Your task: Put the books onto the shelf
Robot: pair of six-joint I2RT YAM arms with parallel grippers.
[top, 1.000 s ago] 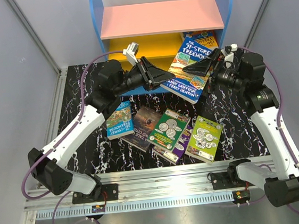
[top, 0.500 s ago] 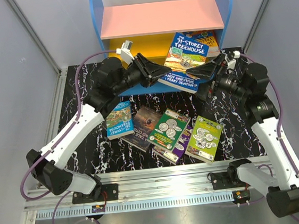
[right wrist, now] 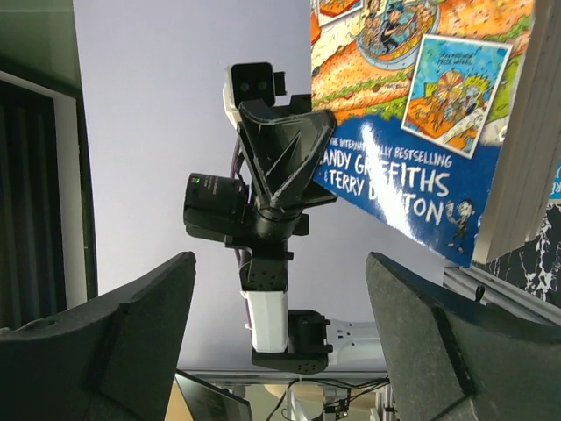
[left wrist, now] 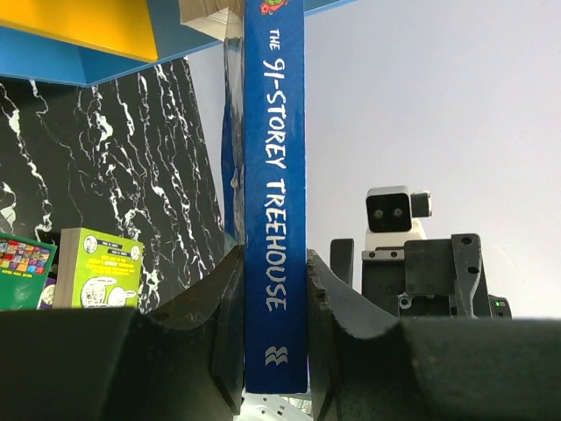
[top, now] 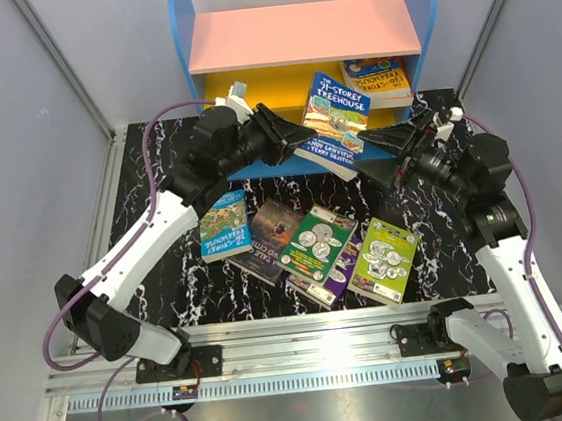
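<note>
Where the top view takes in the whole scene, the left gripper [top: 300, 148] clamps the left edge of a tilted blue book [top: 334, 114], its upper end over the yellow board of the shelf [top: 180, 40]; whether book and board touch cannot be told; only the left wrist view shows the spine squeezed between both fingers [left wrist: 215, 333], its top cut off; only the right wrist view shows the right gripper [top: 383, 156] with fingers [right wrist: 131, 333] wide apart and nothing between them, just beside the book; a second book [top: 376, 78] rests on the shelf; the other books [top: 317, 247] overlap on the table [top: 154, 153], one largely hidden.
</note>
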